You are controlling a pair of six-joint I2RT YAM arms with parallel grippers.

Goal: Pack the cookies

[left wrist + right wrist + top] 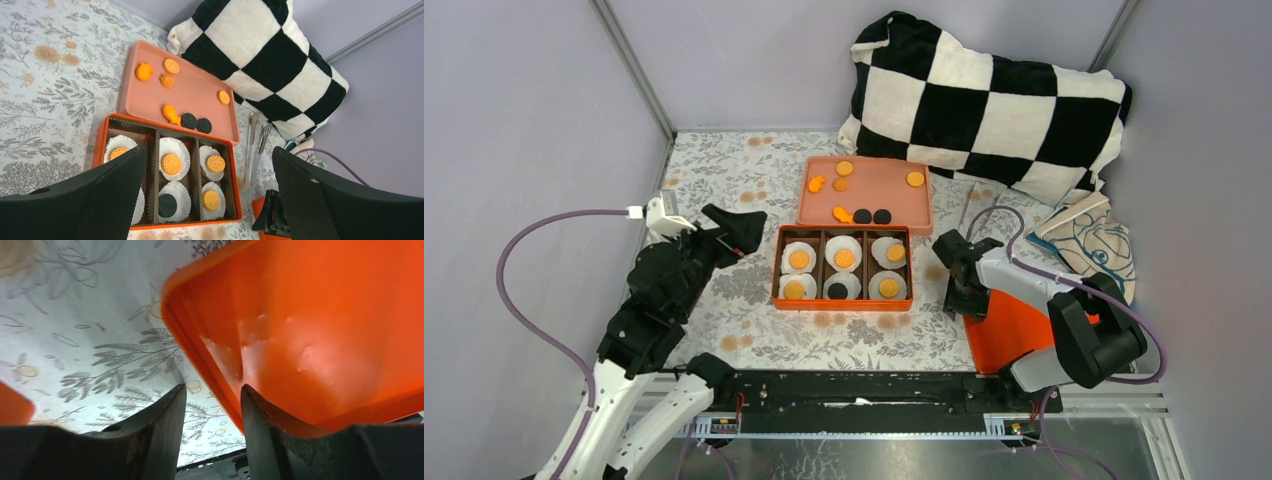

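An orange box [842, 303] holds six white paper liners, each with one cookie: five orange, such as one [844, 258], and one black [837, 291]. In the left wrist view the box [190, 225] shows the same. Behind it, a pink tray [874, 195] carries loose orange cookies [915, 179] and two black ones [872, 216]. My left gripper [746, 235] hangs left of the box, open wide and empty [208, 152]. My right gripper [954, 290] is low at the far corner of the orange lid [1014, 330]. Its jaws [212, 390] stand apart astride the lid's rim [310, 330].
A black-and-white checked pillow [984, 100] lies at the back right. A printed cloth [1089, 245] lies right of the box. Metal tongs [255, 145] lie between the box and the cloth. Grey walls close in the sides and back.
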